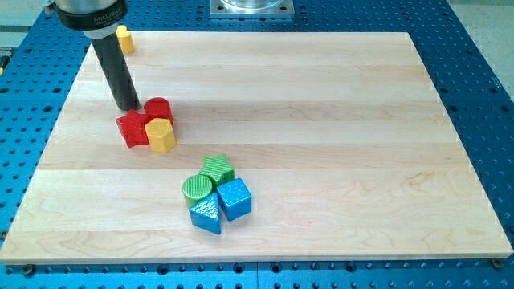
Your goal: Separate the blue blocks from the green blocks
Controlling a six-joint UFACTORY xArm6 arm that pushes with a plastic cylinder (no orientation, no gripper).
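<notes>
A green star block (pixel 218 169) and a green round block (pixel 197 189) sit packed against a blue cube (pixel 235 198) and a blue triangular block (pixel 206 214) in the lower middle of the wooden board (pixel 321 120). All of them touch as one cluster. My tip (pixel 128 107) rests on the board at the upper left, just above a red star-like block (pixel 132 128). It is far from the blue and green cluster, up and to the view's left of it.
A red round block (pixel 159 109) and a yellow block (pixel 161 135) sit against the red star block beside my tip. Another yellow block (pixel 124 38) stands at the board's top left edge. A blue perforated table (pixel 482 96) surrounds the board.
</notes>
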